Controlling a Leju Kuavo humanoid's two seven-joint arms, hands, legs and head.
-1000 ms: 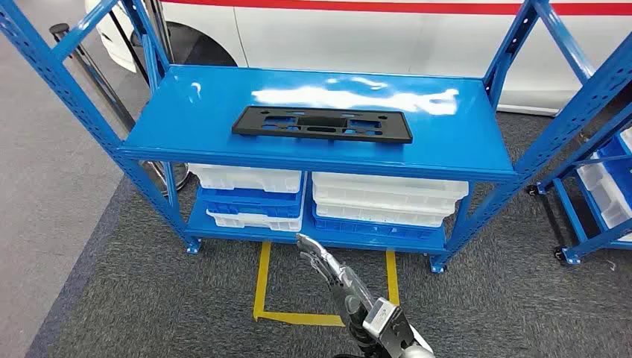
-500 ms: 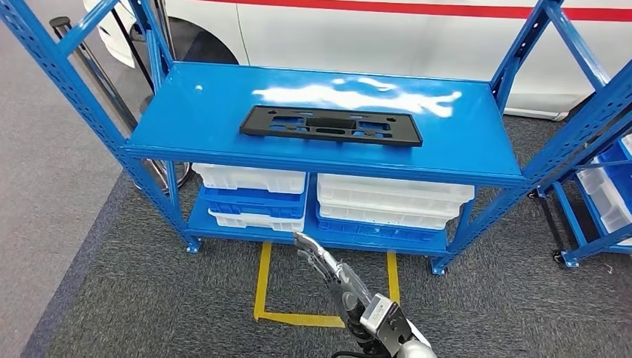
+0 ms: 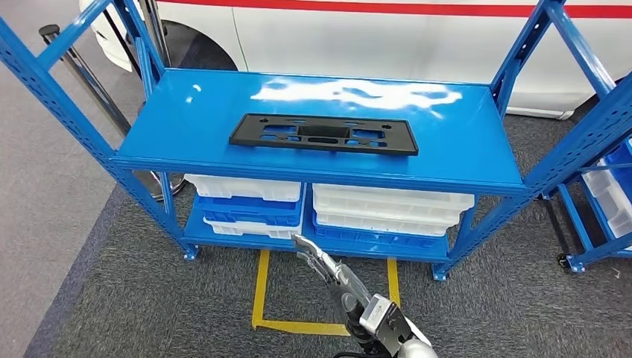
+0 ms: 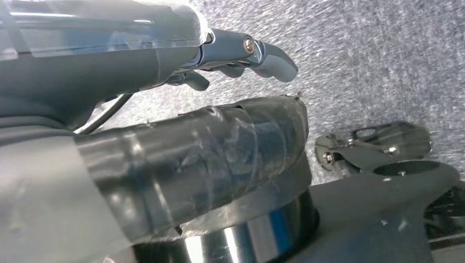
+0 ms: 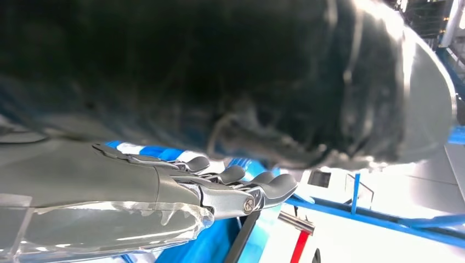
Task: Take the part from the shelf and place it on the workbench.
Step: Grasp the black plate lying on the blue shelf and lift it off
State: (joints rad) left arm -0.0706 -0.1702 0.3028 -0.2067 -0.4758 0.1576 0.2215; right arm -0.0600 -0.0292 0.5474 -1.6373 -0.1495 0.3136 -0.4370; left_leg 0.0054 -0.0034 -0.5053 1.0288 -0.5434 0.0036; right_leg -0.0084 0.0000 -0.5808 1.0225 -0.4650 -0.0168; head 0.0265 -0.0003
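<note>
The black part (image 3: 323, 134) lies flat on the top board of the blue shelf (image 3: 186, 138), near the middle, its long side running left to right, nothing touching it. Behind the shelf, on the far side, stands a white car (image 3: 387, 37) with a red stripe. Under the top board, white trays (image 3: 391, 201) and blue trays (image 3: 250, 211) are stacked on the lower level. A second blue rack (image 3: 596, 194) stands at the right. On the grey carpet in front of the shelf there is a square of yellow tape (image 3: 261, 294).

My right hand (image 3: 322, 262) reaches forward low in front of the lower shelf, well below and nearer than the part; its fingers (image 5: 263, 186) lie stretched out side by side and hold nothing. My left hand (image 4: 164, 109) hangs over the carpet; its fingers (image 4: 268, 55) are extended with a slight curl, the thumb apart from them, and nothing is in it
</note>
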